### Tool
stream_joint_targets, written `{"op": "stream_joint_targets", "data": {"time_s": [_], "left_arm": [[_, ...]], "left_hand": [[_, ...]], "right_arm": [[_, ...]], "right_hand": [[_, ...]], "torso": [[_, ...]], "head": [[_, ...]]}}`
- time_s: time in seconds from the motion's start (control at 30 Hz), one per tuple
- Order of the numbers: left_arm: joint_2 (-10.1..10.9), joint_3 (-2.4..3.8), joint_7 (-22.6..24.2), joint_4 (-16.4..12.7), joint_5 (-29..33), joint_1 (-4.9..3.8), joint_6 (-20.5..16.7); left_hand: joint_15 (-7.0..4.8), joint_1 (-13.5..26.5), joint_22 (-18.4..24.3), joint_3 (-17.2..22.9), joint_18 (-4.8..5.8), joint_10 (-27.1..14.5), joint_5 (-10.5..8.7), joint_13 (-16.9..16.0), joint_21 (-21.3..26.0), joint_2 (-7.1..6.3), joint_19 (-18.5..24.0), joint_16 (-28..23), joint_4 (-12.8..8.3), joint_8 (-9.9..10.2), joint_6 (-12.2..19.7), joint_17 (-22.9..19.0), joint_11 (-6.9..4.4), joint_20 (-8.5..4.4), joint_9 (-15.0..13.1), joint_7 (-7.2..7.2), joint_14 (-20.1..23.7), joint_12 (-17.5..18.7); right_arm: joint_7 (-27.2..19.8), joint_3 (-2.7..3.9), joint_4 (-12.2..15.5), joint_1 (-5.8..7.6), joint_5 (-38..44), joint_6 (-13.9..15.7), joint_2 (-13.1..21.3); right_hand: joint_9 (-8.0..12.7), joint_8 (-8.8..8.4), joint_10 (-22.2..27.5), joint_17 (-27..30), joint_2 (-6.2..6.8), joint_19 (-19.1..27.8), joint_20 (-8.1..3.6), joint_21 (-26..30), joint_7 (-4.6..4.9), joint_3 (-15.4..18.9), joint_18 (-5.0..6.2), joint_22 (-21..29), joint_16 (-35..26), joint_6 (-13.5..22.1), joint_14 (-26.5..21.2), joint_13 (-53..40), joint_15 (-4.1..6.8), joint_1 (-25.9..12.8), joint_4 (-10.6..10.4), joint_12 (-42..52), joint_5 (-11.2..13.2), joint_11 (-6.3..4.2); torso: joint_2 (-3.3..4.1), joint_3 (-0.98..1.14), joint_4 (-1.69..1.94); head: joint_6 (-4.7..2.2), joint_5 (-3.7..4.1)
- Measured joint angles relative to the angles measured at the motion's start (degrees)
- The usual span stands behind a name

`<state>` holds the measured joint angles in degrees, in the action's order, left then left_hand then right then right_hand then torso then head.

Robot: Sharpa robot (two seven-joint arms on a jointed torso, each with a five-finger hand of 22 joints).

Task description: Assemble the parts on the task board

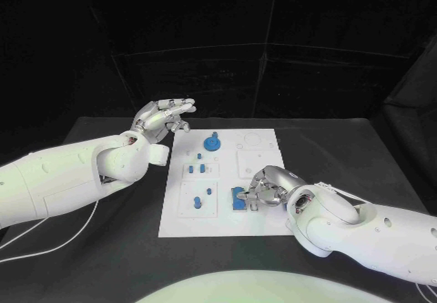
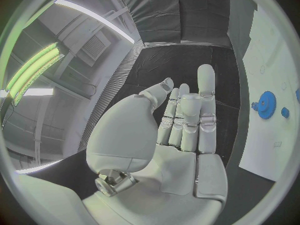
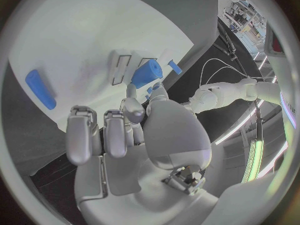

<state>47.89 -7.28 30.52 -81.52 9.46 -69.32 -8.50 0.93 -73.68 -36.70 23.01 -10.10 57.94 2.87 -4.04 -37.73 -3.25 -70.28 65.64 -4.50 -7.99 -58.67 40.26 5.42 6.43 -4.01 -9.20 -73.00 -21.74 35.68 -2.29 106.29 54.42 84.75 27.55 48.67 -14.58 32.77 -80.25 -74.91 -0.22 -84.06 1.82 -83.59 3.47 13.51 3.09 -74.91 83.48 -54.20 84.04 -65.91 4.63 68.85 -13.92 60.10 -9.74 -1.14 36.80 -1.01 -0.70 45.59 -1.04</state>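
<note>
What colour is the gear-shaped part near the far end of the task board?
Blue. The gear on the white task board shows best in the left wrist view.

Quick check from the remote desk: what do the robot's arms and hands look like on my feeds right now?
Both arms are bulky, smooth white shells with rounded joint housings. The left arm trails a thin white cable over the black table; the right arm carries a thin cable along its forearm and small dark dots on its shell. The left hand and right hand are silver, many-fingered, with segmented metallic fingers and pale grey palms.
</note>
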Motion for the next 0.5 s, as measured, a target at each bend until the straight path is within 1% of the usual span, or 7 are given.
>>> {"op": "stream_joint_targets", "data": {"time_s": [0.23,0.4,0.5], "left_arm": [[0.00,-0.02,-0.04,0.12,-0.04,0.00,0.06],[-0.09,-0.03,-0.08,0.20,-0.05,0.00,0.10],[-0.13,-0.05,-0.12,0.23,-0.06,0.00,0.13]], "left_hand": [[0.00,0.00,0.00,0.00,0.00,0.00,0.00,0.00,0.00,0.00,0.00,0.00,0.00,0.00,0.00,-0.05,0.00,0.00,0.00,0.00,0.00,0.00],[0.00,0.00,-0.01,0.00,0.00,0.00,0.00,0.00,0.00,0.00,0.00,0.00,0.00,0.00,0.00,-0.05,0.00,0.00,0.00,0.00,0.00,0.00],[-0.21,0.00,0.09,-0.23,0.00,-0.21,0.00,0.00,0.00,0.00,0.00,0.00,0.23,0.00,0.00,-0.24,0.21,0.00,0.00,0.00,0.21,0.00]], "right_arm": [[-2.18,0.00,0.95,0.00,-0.52,-0.37,0.83],[-2.92,0.00,0.85,0.00,-0.79,-0.84,0.85],[-3.09,0.00,0.65,0.00,-0.90,-1.27,0.68]], "right_hand": [[-0.04,0.00,0.00,0.00,-0.10,0.00,0.00,0.00,0.00,0.01,0.00,0.00,0.00,0.00,0.00,-0.07,0.00,0.37,0.30,0.00,0.00,0.00],[-0.04,0.00,0.00,0.01,-0.11,0.00,0.00,0.00,0.00,0.01,0.00,0.00,0.00,0.00,0.00,-0.07,0.00,0.37,0.30,0.00,0.00,0.00],[-0.05,0.12,0.00,0.00,-0.11,0.00,0.00,0.00,0.00,0.01,0.00,0.00,0.00,0.00,0.00,-0.09,0.00,0.37,0.30,0.00,0.00,0.00]], "torso": [[-0.02,-0.01,-0.01],[-0.04,-0.05,0.03],[-0.04,-0.07,0.10]], "head": [[0.04,0.00],[-0.03,0.06],[0.00,0.07]]}}
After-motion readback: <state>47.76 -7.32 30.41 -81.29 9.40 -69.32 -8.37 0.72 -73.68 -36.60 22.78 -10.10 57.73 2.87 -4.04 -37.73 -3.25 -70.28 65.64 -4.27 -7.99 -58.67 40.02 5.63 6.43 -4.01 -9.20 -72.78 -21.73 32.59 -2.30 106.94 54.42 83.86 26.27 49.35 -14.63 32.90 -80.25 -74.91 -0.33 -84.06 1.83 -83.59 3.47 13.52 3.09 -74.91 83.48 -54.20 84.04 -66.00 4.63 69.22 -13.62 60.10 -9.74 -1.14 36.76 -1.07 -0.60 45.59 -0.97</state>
